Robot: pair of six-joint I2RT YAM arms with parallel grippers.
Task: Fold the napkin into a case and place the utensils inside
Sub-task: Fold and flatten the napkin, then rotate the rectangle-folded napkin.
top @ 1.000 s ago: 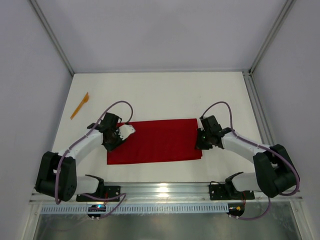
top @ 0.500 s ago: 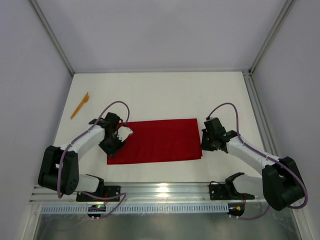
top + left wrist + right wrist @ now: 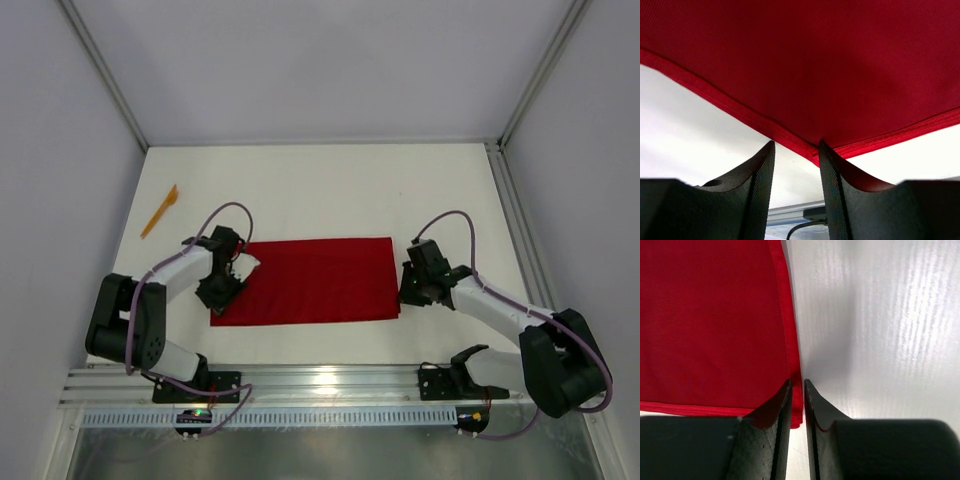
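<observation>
Slightly leftward, the napkin (image 3: 315, 282) has slid. At its lower-left corner the left gripper (image 3: 796, 146) stands released. The right gripper (image 3: 797, 382) straddles the right hem, jaws nearly closed; whether it grasps is unclear.

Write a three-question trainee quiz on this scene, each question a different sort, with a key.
1. True or false: the orange utensil lies on the napkin.
2. In the top view, which napkin edge is the right tool at? A) left B) right C) far
3. How many utensils are in view?
Key: 1 false; 2 B; 3 one.
</observation>
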